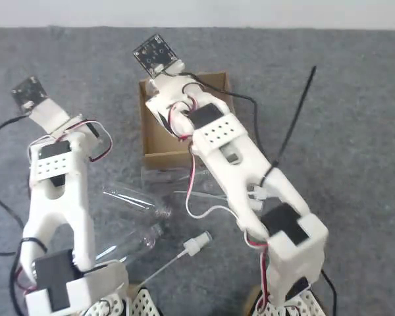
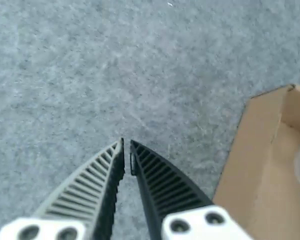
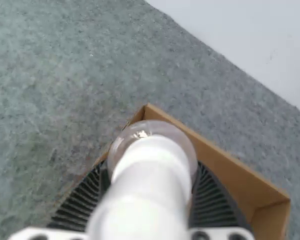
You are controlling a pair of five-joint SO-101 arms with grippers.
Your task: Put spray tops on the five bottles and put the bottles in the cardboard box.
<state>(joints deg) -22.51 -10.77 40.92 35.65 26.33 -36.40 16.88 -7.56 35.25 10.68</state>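
Bottle (image 3: 136, 136) in right jaws hides much of cardboard box (image 3: 242, 186).

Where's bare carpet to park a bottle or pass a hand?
Free: carpet right of the cardboard box and right arm; also ahead of the left gripper. Crowded: between the arms, loose bottles and a spray top.
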